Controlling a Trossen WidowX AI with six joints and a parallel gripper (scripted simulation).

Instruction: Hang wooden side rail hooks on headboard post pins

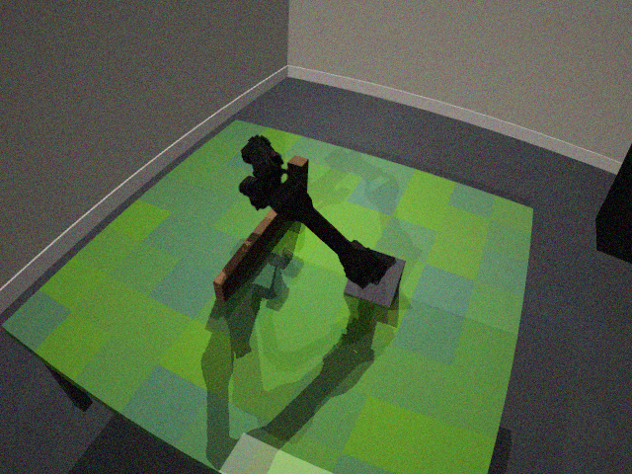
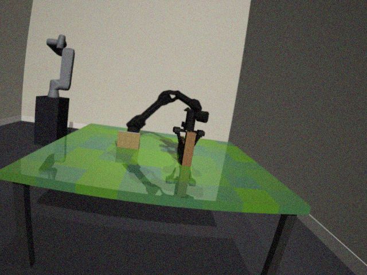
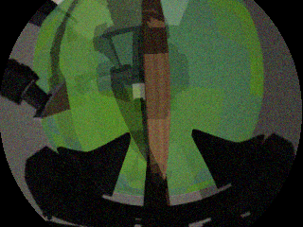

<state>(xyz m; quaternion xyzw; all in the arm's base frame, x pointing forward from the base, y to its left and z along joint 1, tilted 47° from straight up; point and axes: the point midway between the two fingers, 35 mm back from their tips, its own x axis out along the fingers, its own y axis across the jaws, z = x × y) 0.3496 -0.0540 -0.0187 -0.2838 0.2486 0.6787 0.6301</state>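
The wooden side rail (image 1: pixel 237 270) (image 3: pixel 156 85) stands on its narrow edge. Its far end appears to be down on the table (image 1: pixel 408 438) (image 2: pixel 254 204) in the top view. Its other end runs to the headboard post (image 1: pixel 298 173) (image 2: pixel 188 150), which stands upright. The arm covers that junction in the top view and the post covers it in the exterior view, so the hooks, slot and pins are hidden. My gripper (image 3: pixel 162 134) is open, with one finger on each side of the rail and a gap to both fingers. In the exterior view it is high, by the top of the post.
The arm's base block (image 1: pixel 380 295) (image 2: pixel 128 140) stands on the table beside the rail and post. My forearm passes above the table between that block and the post. A grey arm (image 2: pixel 66 67) on a black pedestal (image 2: pixel 50 118) stands beyond the table.
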